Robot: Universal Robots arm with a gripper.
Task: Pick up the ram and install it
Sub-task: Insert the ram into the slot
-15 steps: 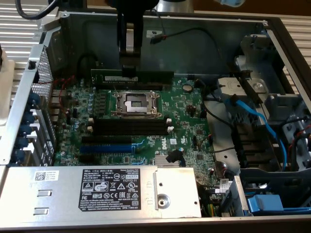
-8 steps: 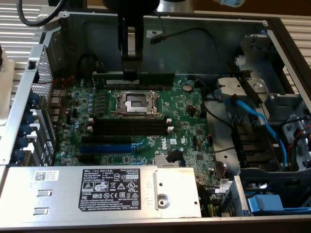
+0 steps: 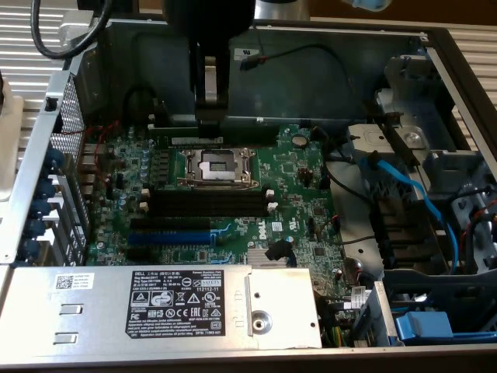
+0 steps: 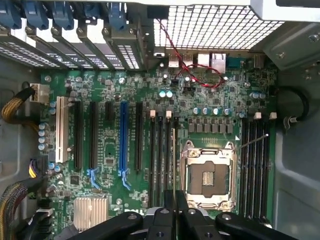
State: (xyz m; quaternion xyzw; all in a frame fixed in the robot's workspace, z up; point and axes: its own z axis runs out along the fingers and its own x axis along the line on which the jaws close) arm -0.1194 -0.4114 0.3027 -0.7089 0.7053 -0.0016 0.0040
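The ram [image 4: 173, 160] appears edge-on as a thin dark strip, clamped between the black fingers of my gripper [image 4: 173, 202]. It hangs above the green motherboard [image 4: 220, 100] and runs parallel to the black memory slots [image 4: 160, 155], close to the empty CPU socket [image 4: 208, 172]. In the exterior view my gripper [image 3: 210, 116] points down over the far side of the CPU socket [image 3: 216, 165]. The black memory slots with white end clips [image 3: 206, 203] lie on the socket's near side and are empty.
The blue expansion slot [image 3: 171, 235] and a silver heatsink [image 3: 268, 260] sit nearer than the memory slots. A grey power supply [image 3: 155, 303] spans the front. Blue cables [image 3: 411, 194] and drive bays fill the exterior view's right. A red wire [image 4: 195, 65] loops near the rear ports.
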